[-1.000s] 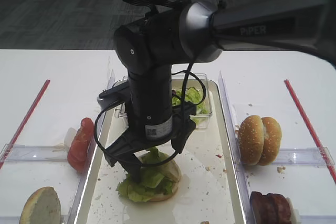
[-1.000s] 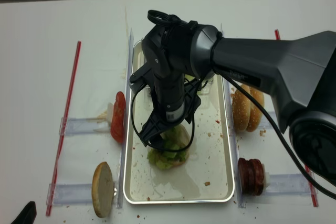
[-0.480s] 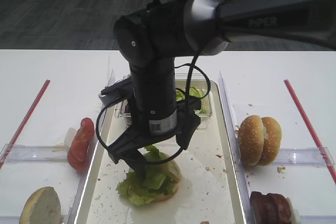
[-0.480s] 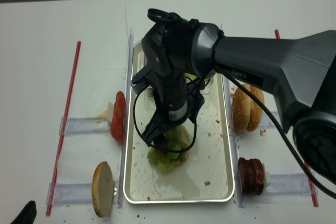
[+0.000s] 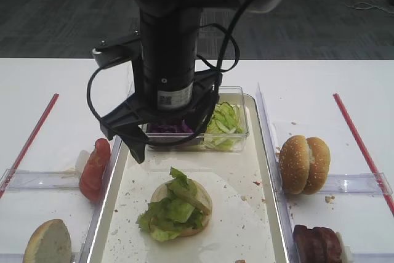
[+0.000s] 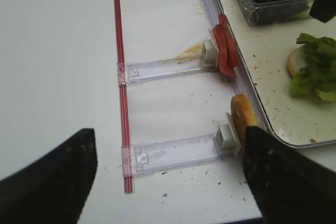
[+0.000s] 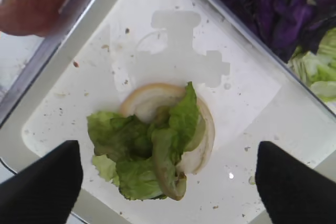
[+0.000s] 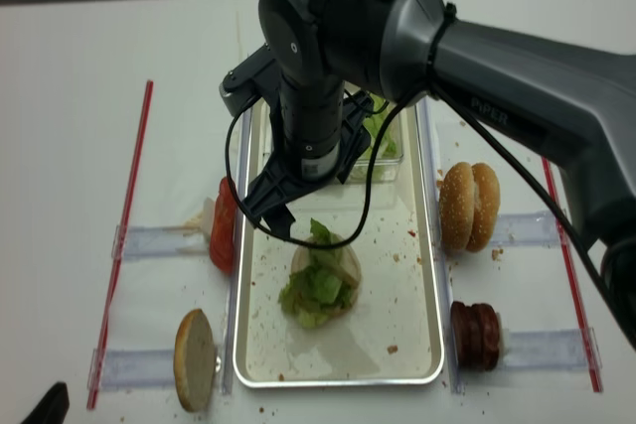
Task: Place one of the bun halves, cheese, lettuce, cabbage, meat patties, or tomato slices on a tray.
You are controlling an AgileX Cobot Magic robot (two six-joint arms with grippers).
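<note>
High view: my right gripper point(image 5: 169, 133) hangs above the tray point(image 5: 261, 214), jaws wide and empty. Wrist view: lettuce point(image 7: 149, 156) rests on a bun half point(image 7: 202, 140), so I judge it placed.

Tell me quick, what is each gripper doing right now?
Left gripper: open, holding nothing.
Right gripper: open above the lettuce, holding nothing.
</note>
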